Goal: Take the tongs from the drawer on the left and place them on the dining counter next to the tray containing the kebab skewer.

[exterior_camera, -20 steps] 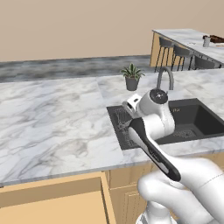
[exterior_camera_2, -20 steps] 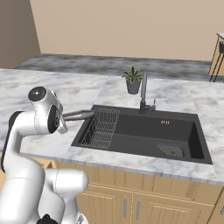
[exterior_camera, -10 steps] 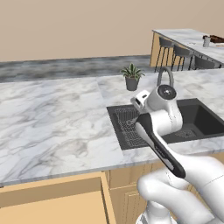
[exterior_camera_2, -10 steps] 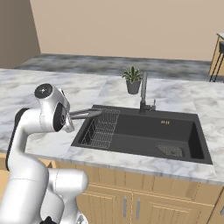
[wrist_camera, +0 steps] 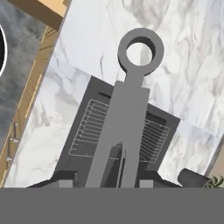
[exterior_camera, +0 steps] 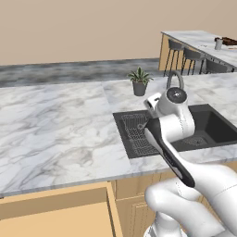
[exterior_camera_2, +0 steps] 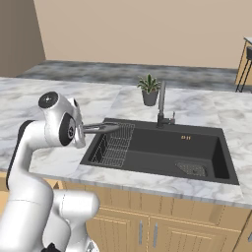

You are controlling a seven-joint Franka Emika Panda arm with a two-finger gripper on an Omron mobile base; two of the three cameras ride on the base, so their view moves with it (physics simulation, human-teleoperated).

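Marble worktop runs across the kitchen, with a black sink sunk into it and a potted plant at the sink's twelve o'clock. Far off, at two o'clock in the left base view, the dining counter stands with stools under it. The drawer hangs open at seven o'clock of that view, just below the worktop's edge.

The tongs are out of the drawer and clamped in the gripper, the jaws closed on the arms' lower end while the ring end points away from the hand. In the right base view the grey tongs jut toward three o'clock from the hand, over the wire rack in the sink's near end.

The long free end is the risk: a fast swing could lever the slim metal loose in the jaws and drop it into the sink, or the ring end could knock the faucet at two o'clock of it. The open drawer might also catch the base as it drives off.

The fingertips are cut off at the hand view's bottom edge, so how deep the grip sits is unclear. The tray is a dark sliver at the frame's edge, and the skewer cannot be made out.
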